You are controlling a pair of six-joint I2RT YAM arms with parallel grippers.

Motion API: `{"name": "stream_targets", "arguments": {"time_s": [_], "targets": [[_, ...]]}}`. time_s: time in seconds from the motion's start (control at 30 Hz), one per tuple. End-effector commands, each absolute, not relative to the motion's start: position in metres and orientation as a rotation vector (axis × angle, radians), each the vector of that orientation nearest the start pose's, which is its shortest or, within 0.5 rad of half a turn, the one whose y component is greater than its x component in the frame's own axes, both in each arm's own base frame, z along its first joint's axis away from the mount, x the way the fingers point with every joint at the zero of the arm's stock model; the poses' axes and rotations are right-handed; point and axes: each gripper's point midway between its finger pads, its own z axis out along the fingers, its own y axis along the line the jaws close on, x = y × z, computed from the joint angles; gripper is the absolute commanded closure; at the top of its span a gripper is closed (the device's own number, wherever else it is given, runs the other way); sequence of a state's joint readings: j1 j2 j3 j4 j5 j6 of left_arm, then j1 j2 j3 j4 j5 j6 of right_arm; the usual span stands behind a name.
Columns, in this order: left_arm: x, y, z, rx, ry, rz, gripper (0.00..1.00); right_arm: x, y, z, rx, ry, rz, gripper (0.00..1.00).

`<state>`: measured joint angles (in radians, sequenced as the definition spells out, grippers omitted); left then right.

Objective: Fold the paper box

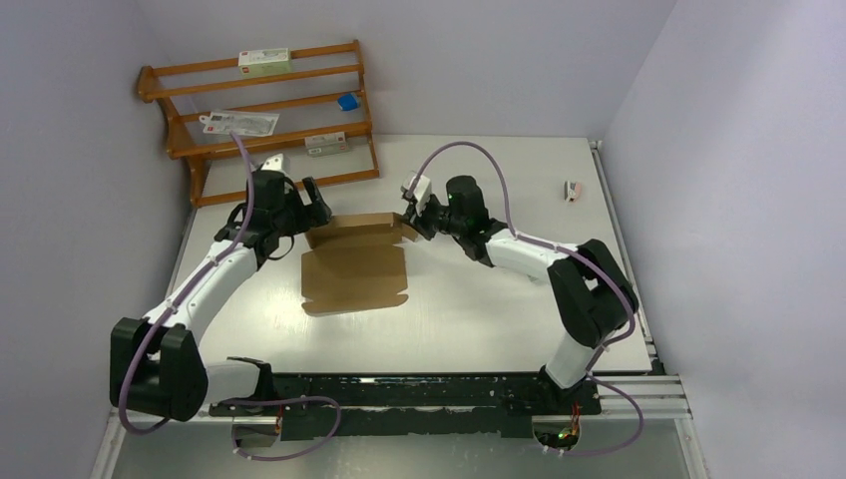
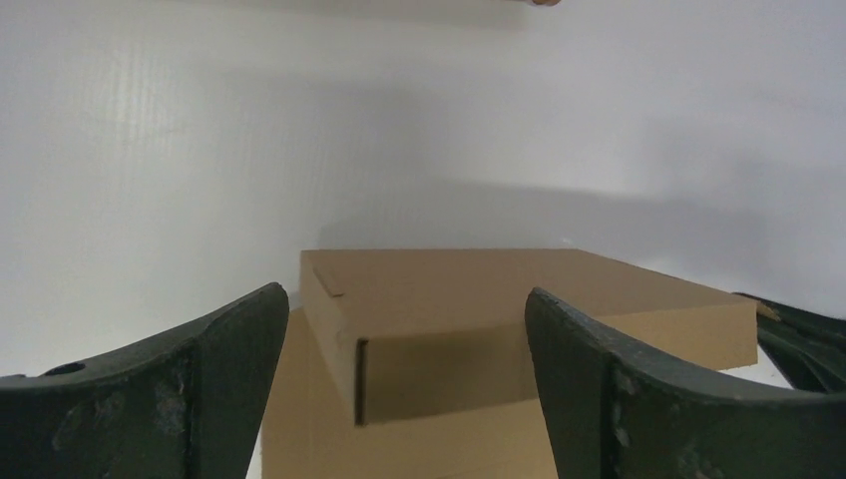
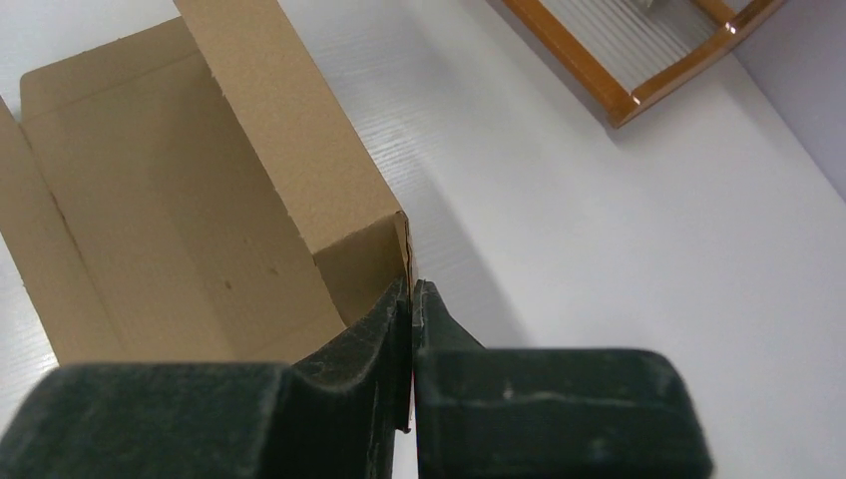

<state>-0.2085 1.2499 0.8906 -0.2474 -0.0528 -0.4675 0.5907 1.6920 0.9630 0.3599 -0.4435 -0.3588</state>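
L gripper (image 2: 404, 292) wide open, jaws either side of paper box (image 1: 354, 274) corner; R gripper (image 3: 411, 287) pinched shut on box's raised side-wall edge, box on table (image 1: 479, 319).

Paper box (image 2: 519, 289) cut off below; small item (image 1: 572, 190) unidentifiable.

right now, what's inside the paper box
Only bare brown cardboard shows inside the paper box: floor and raised walls, no contents. The near corner is covered by the right claw, so that bit cannot be checked.
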Motion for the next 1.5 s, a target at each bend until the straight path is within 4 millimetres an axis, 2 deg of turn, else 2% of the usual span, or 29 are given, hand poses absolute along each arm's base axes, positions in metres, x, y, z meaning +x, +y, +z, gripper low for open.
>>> {"name": "stream_targets", "arguments": {"time_s": [0.0, 0.13, 0.2, 0.23, 0.33, 0.4, 0.53, 0.63, 0.73, 0.93, 1.0, 1.17, 1.47], "targets": [[0.367, -0.104, 0.155, -0.273, 2.151, -0.472, 0.08, 0.372, 0.332, 0.144, -1.191, 1.513, 0.628, 0.92], [0.364, -0.109, 0.145, -0.262, 2.181, -0.505, 0.13, 0.375, 0.338, 0.137, -1.204, 1.532, 0.653, 0.9], [0.364, -0.103, 0.148, -0.266, 2.183, -0.459, 0.15, 0.377, 0.34, 0.134, -1.212, 1.541, 0.658, 0.89], [0.363, -0.098, 0.152, -0.268, 2.186, -0.421, 0.15, 0.378, 0.34, 0.132, -1.214, 1.548, 0.655, 0.89], [0.362, -0.094, 0.182, -0.218, 2.146, -0.369, 0.14, 0.381, 0.341, 0.129, -1.229, 1.564, 0.65, 0.86], [0.357, -0.098, 0.2, -0.164, 2.131, -0.322, 0.12, 0.382, 0.342, 0.13, -1.231, 1.562, 0.654, 0.82], [0.35, -0.114, 0.216, -0.039, 2.162, -0.209, 0.1, 0.387, 0.342, 0.137, -1.207, 1.559, 0.636, 0.71], [0.347, -0.126, 0.212, 0.055, 2.219, -0.164, 0.1, 0.392, 0.336, 0.143, -1.182, 1.562, 0.616, 0.65], [0.35, -0.136, 0.204, 0.105, 2.244, -0.154, 0.1, 0.392, 0.328, 0.158, -1.152, 1.538, 0.647, 0.6], [0.357, -0.172, 0.19, 0.194, 2.256, -0.211, 0.11, 0.383, 0.301, 0.184, -1.061, 1.485, 0.728, 0.49], [0.357, -0.177, 0.184, 0.227, 2.271, -0.173, 0.11, 0.384, 0.292, 0.182, -1.041, 1.5, 0.725, 0.45], [0.359, -0.175, 0.177, 0.237, 2.276, -0.112, 0.1, 0.393, 0.275, 0.169, -0.971, 1.55, 0.731, 0.41], [0.36, -0.174, 0.167, 0.226, 2.287, -0.096, 0.14, 0.418, 0.257, 0.154, -0.884, 1.599, 0.654, 0.42]]}}
